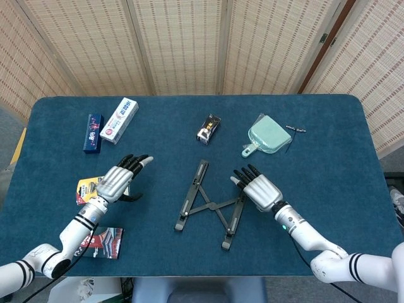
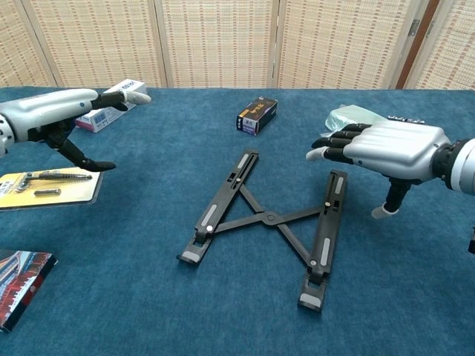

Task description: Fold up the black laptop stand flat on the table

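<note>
Blue cloth covers the bench (image 1: 328,132), and small things lie scattered over it. At the far left sit a dark blue box (image 1: 93,132) and, just beside it, a white toothpaste box (image 1: 119,119). Near the far middle stands a small black and gold box (image 1: 209,129), and to its right lies a mint green dustpan (image 1: 267,136) with a small metal tool (image 1: 295,129) just beyond it. On the near left a yellow card of tools (image 2: 46,185) lies flat, and nearer still a dark red and black packet (image 1: 101,242) rests at the bench edge.

Lying flat in the middle of the bench is the black laptop stand (image 1: 208,203), its two long bars joined by crossed links. Nothing rests on it or blocks it.

Just right of the stand's right bar hovers the right hand (image 1: 259,188), palm down, fingers (image 2: 326,143) apart and stretched over the bar's far end, thumb hanging down beside it without touching. Well to the left of the stand, the left hand (image 1: 120,180) hangs above the yellow card, fingers spread and holding nothing.
</note>
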### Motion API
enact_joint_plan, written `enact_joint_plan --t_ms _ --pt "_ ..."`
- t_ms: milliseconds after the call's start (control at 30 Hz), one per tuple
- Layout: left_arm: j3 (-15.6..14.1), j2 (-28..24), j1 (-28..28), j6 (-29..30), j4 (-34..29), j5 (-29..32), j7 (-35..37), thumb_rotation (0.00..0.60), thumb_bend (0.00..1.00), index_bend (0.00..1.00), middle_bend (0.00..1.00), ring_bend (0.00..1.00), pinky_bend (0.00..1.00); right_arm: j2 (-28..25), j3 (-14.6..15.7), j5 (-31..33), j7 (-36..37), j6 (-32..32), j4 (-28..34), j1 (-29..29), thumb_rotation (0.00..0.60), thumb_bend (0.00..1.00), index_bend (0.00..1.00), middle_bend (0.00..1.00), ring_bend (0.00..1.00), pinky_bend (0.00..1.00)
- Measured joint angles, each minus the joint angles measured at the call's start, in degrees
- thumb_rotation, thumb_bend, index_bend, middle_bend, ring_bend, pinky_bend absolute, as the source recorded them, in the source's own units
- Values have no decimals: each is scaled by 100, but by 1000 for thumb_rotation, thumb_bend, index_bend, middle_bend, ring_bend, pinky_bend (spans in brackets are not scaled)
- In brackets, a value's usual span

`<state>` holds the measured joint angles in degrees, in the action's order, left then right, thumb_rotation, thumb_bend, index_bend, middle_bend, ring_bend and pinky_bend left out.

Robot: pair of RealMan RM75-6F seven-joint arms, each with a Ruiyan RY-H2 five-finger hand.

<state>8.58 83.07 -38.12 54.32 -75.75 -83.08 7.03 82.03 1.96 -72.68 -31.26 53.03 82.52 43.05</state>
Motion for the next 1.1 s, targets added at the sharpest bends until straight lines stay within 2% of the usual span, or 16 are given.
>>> enact_joint_plan --t_ms 267,567,800,1100 --pt "89 433 -210 -210 335 368 -243 600 238 0 45 88 9 364 -190 253 -372 122 -284 -77 600 34 0 0 0 0" --pt "124 646 -281 -276 570 620 -259 600 238 0 41 87 9 823 -330 358 -579 175 -728 -95 600 58 0 0 0 0" --pt "140 703 -270 -333 680 785 -94 600 238 0 38 86 9 1229 -472 309 -515 233 -1121 -78 600 126 0 0 0 0" --pt "93 819 -263 -441 778 891 50 600 238 0 9 73 9 1600 -583 93 -300 235 -1517 -4 600 129 0 0 0 0"
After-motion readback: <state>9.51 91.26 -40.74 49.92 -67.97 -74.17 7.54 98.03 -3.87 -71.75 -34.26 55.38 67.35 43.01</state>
